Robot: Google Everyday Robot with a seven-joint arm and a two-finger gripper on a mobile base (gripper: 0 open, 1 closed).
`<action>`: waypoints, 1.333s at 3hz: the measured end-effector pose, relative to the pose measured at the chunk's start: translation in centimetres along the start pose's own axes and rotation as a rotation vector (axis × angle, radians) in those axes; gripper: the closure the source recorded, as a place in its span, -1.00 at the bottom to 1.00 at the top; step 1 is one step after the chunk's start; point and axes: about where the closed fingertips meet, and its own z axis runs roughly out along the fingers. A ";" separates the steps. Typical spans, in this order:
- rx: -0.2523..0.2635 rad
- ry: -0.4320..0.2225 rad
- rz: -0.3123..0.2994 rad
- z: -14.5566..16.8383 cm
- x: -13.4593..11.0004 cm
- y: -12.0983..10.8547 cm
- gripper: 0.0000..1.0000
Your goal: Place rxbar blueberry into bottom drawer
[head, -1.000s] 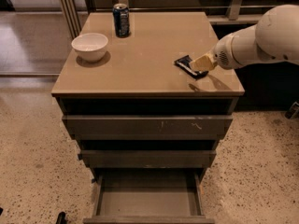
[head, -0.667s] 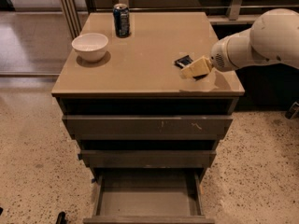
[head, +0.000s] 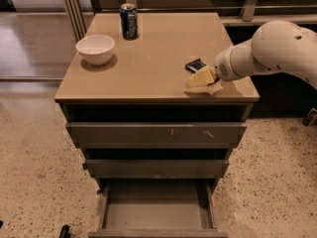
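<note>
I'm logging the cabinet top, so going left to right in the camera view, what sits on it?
From the left: white bowl → blue soda can → rxbar blueberry. The pincer is near the right edge, just nearer than the bar and overlapping it, so it is left unranked.

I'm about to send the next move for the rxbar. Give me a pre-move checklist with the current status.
1. Bottom drawer pulled out, sticking out past the two drawers above: ok.
2. rxbar blueberry located, on the countertop near its right front corner: ok.
3. Gripper at the bar, on its front side: ok.
4. Secure grip on the bar: not yet.
5. Soda can and bowl well away from the gripper, at the back and left: ok.
</note>
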 end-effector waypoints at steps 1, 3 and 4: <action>0.007 0.006 0.018 1.7 0.1 -0.7 -0.72; 0.029 0.014 0.059 3.6 0.2 -2.0 -0.68; 0.034 0.028 0.074 4.0 0.4 -2.3 -0.33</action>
